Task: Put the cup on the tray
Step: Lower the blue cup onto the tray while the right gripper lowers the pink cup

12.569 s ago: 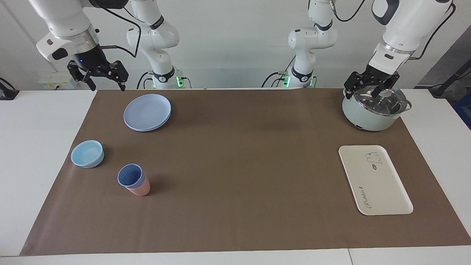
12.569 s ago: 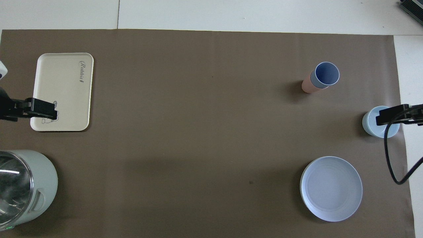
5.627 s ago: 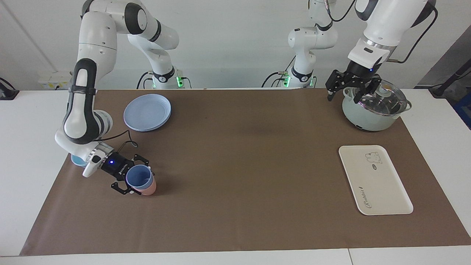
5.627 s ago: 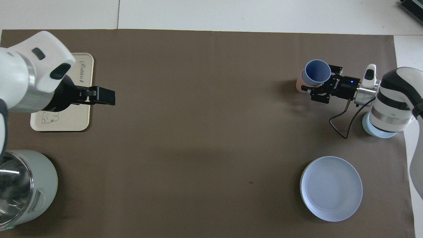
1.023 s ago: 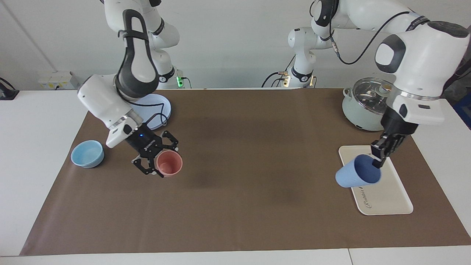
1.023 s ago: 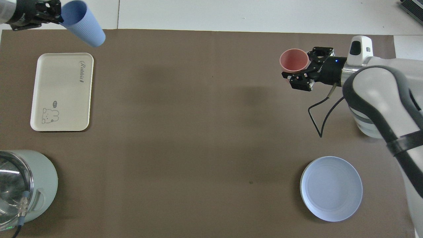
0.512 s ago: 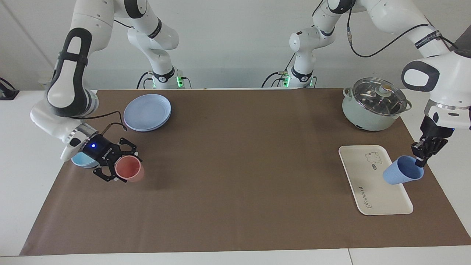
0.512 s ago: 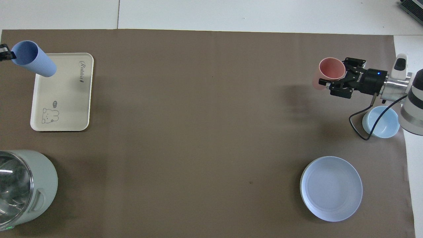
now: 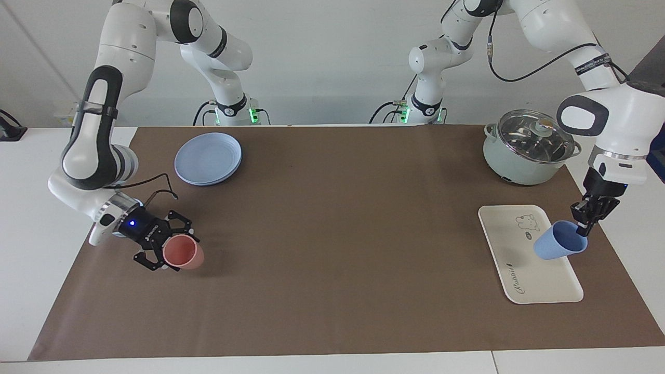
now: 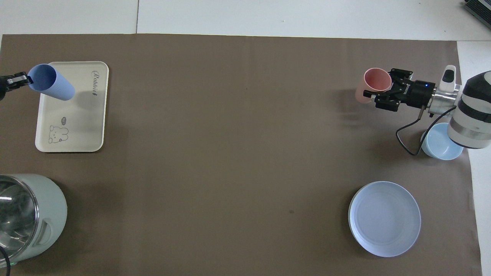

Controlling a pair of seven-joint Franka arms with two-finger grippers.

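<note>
The periwinkle-blue cup point(image 9: 557, 246) hangs tilted, its base low over the cream tray point(image 9: 524, 270), on the side toward the left arm's end of the table. My left gripper point(image 9: 584, 220) is shut on the cup's rim. In the overhead view the cup point(image 10: 51, 82) covers the tray's point(image 10: 76, 122) corner and casts a shadow on it, with the left gripper point(image 10: 17, 80) at its rim. My right gripper point(image 9: 167, 244) is shut on the salmon-pink tumbler point(image 9: 182, 253), low at the mat; it also shows from above point(image 10: 379, 96) with the tumbler point(image 10: 373, 86).
A pale green pot with a glass lid point(image 9: 530, 150) stands nearer to the robots than the tray. A round blue plate point(image 9: 208, 158) and a light-blue bowl point(image 10: 441, 143) lie at the right arm's end; the right arm partly covers the bowl.
The left gripper carried the blue cup across the tray toward its own end, then lowered it over the tray. The right gripper brought the pink tumbler down to the mat beside the bowl.
</note>
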